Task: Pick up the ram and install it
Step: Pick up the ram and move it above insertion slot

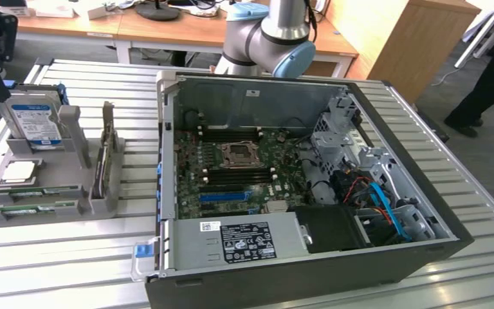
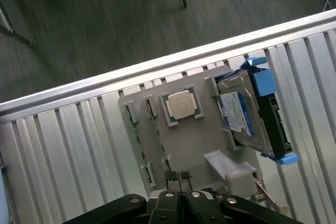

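A grey holder (image 1: 92, 205) sits on the slatted metal table (image 1: 58, 264), on the exterior view's left. At the holder's far end a hard drive (image 1: 34, 122) with a blue-and-white label stands on edge. Next toward the holder's near end, a square silver processor (image 1: 20, 172) lies flat in its recess. At the holder's near end the ram (image 1: 39, 191), a slim green stick, lies in a long slot, with a second like stick (image 1: 31, 208) in the slot just beside it. A dark expansion card (image 1: 105, 154) stands on edge along the holder's case-side wall.

To the holder's right an open computer case (image 1: 419, 257) lies on its side. Inside it are the green motherboard (image 1: 229, 168), a long blue slot (image 1: 226, 194) and a power supply (image 1: 238, 239).

The gripper (image 2: 178, 176) hangs above the holder with its fingers pressed together, pinching nothing. The ram lies in its slot below them, untouched.
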Controlling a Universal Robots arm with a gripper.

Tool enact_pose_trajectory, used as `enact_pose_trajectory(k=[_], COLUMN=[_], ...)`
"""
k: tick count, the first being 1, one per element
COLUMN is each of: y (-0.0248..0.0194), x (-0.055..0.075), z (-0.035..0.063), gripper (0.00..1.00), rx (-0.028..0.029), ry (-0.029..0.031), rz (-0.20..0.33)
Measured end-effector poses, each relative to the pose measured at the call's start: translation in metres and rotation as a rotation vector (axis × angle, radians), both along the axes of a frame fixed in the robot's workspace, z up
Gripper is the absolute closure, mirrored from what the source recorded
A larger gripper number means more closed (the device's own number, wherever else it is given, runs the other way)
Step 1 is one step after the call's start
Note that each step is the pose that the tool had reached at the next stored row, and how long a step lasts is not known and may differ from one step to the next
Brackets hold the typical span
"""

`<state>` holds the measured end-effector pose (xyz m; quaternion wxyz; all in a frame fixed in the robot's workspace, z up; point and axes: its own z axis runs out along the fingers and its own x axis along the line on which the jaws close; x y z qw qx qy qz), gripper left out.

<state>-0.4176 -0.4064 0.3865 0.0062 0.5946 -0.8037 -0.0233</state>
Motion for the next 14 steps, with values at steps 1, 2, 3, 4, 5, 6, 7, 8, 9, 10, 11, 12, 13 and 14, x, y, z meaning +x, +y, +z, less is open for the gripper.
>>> enact_pose_trajectory(k=[1, 2, 3, 4, 5, 6, 7, 8, 9, 10, 11, 12, 13, 14], y=[0.0000, 0.0000, 0.0000, 0.0000, 0.0000, 0.0000, 0.0000, 0.0000, 0.0000, 0.0000, 0.0000, 0.0000, 0.0000, 0.0000], x=[0.0000, 0.0000, 0.0000, 0.0000, 0.0000, 0.0000, 0.0000, 0.0000, 0.0000, 0.0000, 0.0000, 0.0000, 0.0000, -0.0001], z=[-0.0001, -0.0002, -0.0003, -0.0003, -0.0005, -0.0006, -0.0006, -0.0008, -0.0008, -0.0009, -0.0011, -0.0011, -0.0011, -0.0010], gripper=[0.89, 0.89, 0.89, 0.89, 0.89, 0.89, 0.89, 0.89, 0.89, 0.89, 0.89, 0.89, 0.89, 0.89], rx=[0.0000, 0.0000, 0.0000, 0.0000, 0.0000, 0.0001, 0.0000, 0.0000, 0.0000, 0.0000, 0.0000, 0.0000, 0.0000, -0.0001], ry=[0.0000, 0.0000, 0.0000, 0.0001, 0.0000, 0.0000, 0.0001, 0.0000, 0.0000, 0.0001, -0.0001, 0.0000, 0.0001, 0.0002], rz=[0.018, 0.038, 0.056, 0.074, 0.092, 0.110, 0.127, 0.146, 0.164, 0.182, 0.201, 0.218, 0.228, 0.229])
